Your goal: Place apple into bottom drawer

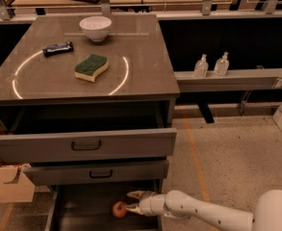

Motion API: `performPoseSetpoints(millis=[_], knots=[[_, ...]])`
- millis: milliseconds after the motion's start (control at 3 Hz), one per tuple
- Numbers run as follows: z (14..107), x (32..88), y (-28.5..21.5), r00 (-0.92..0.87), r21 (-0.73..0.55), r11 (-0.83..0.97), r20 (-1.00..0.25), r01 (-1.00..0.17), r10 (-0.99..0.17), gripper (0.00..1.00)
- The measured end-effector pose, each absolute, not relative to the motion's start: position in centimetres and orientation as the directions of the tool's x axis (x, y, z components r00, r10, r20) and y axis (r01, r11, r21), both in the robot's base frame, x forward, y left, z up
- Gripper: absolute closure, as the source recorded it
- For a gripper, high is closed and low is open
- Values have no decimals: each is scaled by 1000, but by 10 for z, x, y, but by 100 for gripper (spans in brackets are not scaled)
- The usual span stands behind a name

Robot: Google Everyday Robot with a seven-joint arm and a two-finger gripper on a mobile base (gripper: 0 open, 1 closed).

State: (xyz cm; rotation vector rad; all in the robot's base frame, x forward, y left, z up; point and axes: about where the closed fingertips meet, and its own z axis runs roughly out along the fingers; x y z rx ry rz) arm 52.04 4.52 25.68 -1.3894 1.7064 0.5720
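Note:
The red-orange apple (119, 209) lies on the dark floor of the open bottom drawer (85, 211), near its right side. My gripper (130, 203) reaches into that drawer from the right on a white arm. Its fingers are spread, one fingertip (134, 195) above the apple and one at the apple's right. The apple sits at the fingertips, resting on the drawer floor.
The top drawer (85, 145) and the middle drawer (97, 172) stand pulled out above the bottom one. On the cabinet top are a green sponge (91, 66), a white bowl (95, 28) and a dark bar (57, 47). Two bottles (211, 65) stand on a shelf at right. A cardboard box (3, 184) is at left.

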Motion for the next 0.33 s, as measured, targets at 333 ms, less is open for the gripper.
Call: performPoseSetpoints(millis=[333], knots=[[260, 518, 50, -21, -160, 269, -826, -950, -563, 82]])
